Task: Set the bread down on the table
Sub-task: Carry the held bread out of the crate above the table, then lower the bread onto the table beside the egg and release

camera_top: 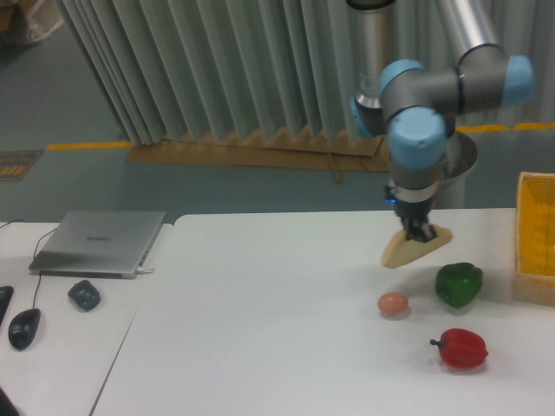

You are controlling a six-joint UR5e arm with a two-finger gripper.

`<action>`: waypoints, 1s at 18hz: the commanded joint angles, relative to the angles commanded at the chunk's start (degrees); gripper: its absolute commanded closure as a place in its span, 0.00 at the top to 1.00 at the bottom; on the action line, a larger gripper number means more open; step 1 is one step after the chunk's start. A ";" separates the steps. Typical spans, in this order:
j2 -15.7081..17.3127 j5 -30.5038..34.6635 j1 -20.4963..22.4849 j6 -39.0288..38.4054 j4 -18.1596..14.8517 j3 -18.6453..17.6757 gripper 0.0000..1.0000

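Gripper (419, 232): fingers clamped on bread (414, 248), held above white tabletop (260, 329), near egg (393, 303) and green pepper (458, 284).

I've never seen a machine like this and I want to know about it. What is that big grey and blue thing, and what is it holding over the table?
That is a robot arm made of grey tubes with light blue joints. It ends in a small black two-finger gripper, which works like a hand. One fixed camera took this picture from in front of the table.

The gripper is pinching a flat, golden-tan, roughly triangular piece of bread and holding it well above the large white table.

On that table lie a small pinkish-brown egg, a green pepper and a red pepper. A yellow basket sits at the right edge.

On the smaller white desk at the left are a closed silver laptop and two dark computer mice.
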 joint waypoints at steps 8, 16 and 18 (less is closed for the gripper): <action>-1.41 1.87 -1.76 -2.37 0.09 -0.26 0.19; -1.58 2.74 -2.11 -2.46 0.26 0.09 1.00; -1.58 3.01 -2.11 -2.46 0.79 0.09 1.00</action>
